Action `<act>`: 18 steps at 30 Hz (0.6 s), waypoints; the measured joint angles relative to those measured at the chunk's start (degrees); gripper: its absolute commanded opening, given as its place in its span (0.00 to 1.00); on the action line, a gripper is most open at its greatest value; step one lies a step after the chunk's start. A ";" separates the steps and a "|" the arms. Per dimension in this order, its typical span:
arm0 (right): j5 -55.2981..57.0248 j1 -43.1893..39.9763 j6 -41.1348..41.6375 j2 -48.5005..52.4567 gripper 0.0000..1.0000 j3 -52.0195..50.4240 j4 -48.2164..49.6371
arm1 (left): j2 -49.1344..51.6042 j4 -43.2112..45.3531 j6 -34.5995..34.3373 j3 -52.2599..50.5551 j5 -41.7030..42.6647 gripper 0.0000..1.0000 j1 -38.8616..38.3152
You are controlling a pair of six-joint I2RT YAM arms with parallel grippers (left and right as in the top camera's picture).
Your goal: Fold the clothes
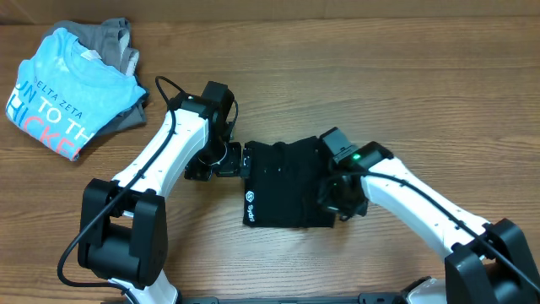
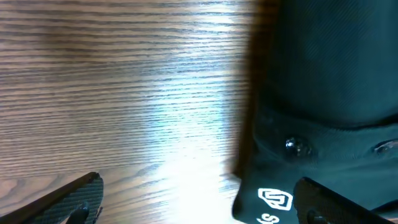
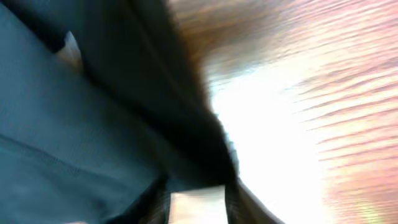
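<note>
The clothes, a black T-shirt (image 1: 283,190), lie folded into a rough square at the table's middle, with a small white logo near the front left corner. My left gripper (image 1: 226,160) sits low at the shirt's left edge and is wide open. In the left wrist view one finger (image 2: 71,199) is over bare wood, the other over the black T-shirt (image 2: 323,74), whose logo corner lies between them. My right gripper (image 1: 335,198) is at the shirt's right edge. The right wrist view is blurred: its fingers (image 3: 239,199) stand a little apart, tips lost against the black T-shirt (image 3: 93,137).
A light blue T-shirt (image 1: 67,93) with lettering lies at the back left on top of a grey garment (image 1: 114,38). The wooden table (image 1: 422,76) stretches bare to the right and behind the shirt. Both white arms reach in from the front edge.
</note>
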 measured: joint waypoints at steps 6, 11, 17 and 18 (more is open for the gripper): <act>2.25 -0.61 -1.57 0.00 0.34 0.00 -0.72 | 0.00 0.85 0.00 -0.04 1.84 1.00 0.00; 2.95 -3.15 -3.41 -0.48 0.19 0.09 0.92 | 0.00 3.04 0.00 -0.42 5.16 1.00 0.00; -3.10 -4.92 -11.78 -4.61 0.09 1.62 8.07 | 0.00 9.14 0.00 -5.11 11.13 1.00 0.00; -4.35 -4.92 -12.85 -4.87 0.09 1.79 8.81 | 0.00 10.19 -0.02 -6.29 12.04 1.00 0.00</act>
